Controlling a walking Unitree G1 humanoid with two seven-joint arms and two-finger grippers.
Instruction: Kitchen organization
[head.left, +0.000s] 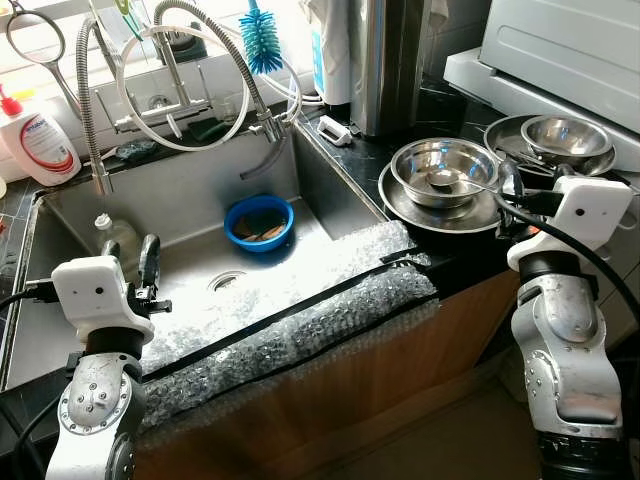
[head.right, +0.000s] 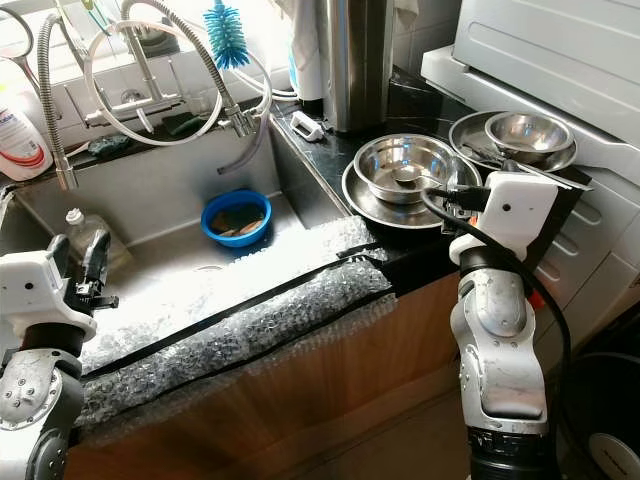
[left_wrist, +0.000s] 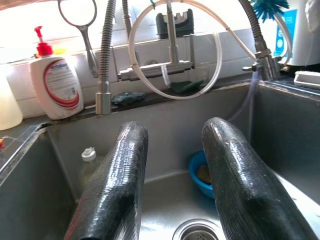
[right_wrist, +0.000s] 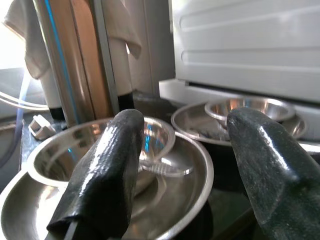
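1. Hovering over the near-left part of the sink (head.left: 190, 200) is the left tool (left_wrist: 170, 185), fingers spread apart, nothing between them.
2. Right tool (right_wrist: 182, 170) sits at about 3 o'clock, over the black tabletop (head.left: 440, 110), fingers apart too and holding nothing. It's just to the right of the steel bowl (head.left: 445, 165).
3. That bowl rests on a wide steel plate (head.left: 400, 205), and there's a spoon (head.left: 445, 180) lying in the bowl.
4. Further out at 2 o'clock, a second small bowl (head.left: 562, 132) sits on another plate (head.left: 500, 135), right beside a white appliance (head.left: 570, 45).
5. In the sink: a blue bowl (head.left: 258, 212) with something brownish in it at roughly 12 o'clock, just past the drain (head.left: 227, 282), and a clear bottle (head.left: 103, 232) standing at 10 o'clock near the left wall.
6. Bubble wrap (head.left: 290, 330) is draped along the sink's near edge.
7. Back ledge at 11 o'clock has a soap dispenser (head.left: 38, 140), the faucet (head.left: 170, 85) with its hoses, and a blue brush (head.left: 262, 38) hanging head down.
8. Tall steel canister (head.left: 385, 60) stands at 1 o'clock behind the bowls.
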